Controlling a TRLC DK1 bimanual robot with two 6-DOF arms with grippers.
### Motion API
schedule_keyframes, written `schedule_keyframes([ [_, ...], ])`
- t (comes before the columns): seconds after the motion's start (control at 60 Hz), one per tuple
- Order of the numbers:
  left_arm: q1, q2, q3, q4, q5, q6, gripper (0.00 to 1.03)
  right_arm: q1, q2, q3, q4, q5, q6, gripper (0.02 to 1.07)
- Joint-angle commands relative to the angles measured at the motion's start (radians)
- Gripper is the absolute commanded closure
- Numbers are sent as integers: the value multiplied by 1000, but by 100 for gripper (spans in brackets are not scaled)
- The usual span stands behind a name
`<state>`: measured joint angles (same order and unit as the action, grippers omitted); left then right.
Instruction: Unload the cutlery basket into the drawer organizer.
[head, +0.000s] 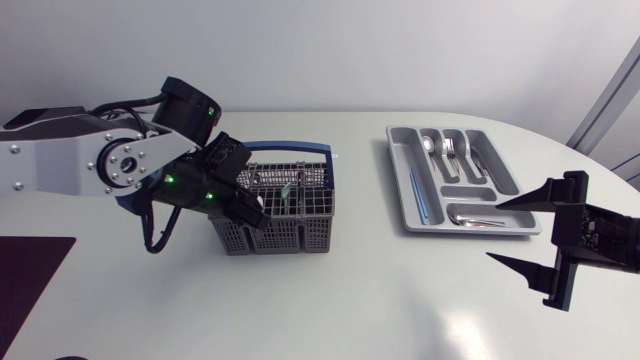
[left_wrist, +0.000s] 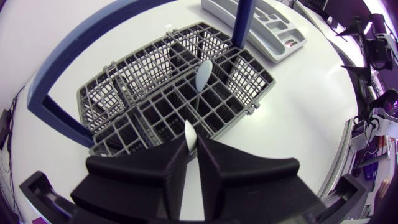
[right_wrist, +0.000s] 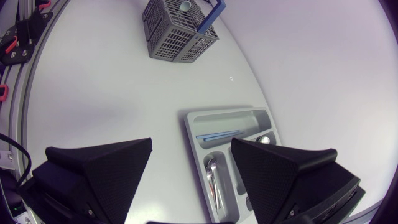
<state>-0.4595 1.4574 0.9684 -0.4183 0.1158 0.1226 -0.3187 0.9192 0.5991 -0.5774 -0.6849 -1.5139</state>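
Here, left hand (left_wrist: 194, 148) clenched on a white utensil (left_wrist: 189, 132) in the basket (left_wrist: 118, 93), right hand (right_wrist: 191, 142) released, near the organizer (right_wrist: 231, 118).

Left hand (left_wrist: 193, 147) pinched — right hand (right_wrist: 191, 142) spread

Bright, even overhead light; table (head: 350, 310) white, no hard glare. Soft shadows beneath basket (head: 290, 238) and left arm (head: 60, 160). Green lamps (head: 168, 180) glow on that arm. Small highlights on spoons (head: 428, 143) in organizer (head: 398, 180). Wrist views bow table edges; black right gripper (right_wrist: 191, 141) shows little surface detail.
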Motion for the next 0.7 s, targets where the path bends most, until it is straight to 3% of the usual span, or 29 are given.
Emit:
schedule_keyframes([
  [0.0, 4, -23, -31, 3, -5, -31, 100, 15, -17, -28, -15, -8, 27, 15],
  [0.683, 18, -270, -83, 27, -4, -35, 100, 93, -134, -42, -39, 5, 118, 15],
])
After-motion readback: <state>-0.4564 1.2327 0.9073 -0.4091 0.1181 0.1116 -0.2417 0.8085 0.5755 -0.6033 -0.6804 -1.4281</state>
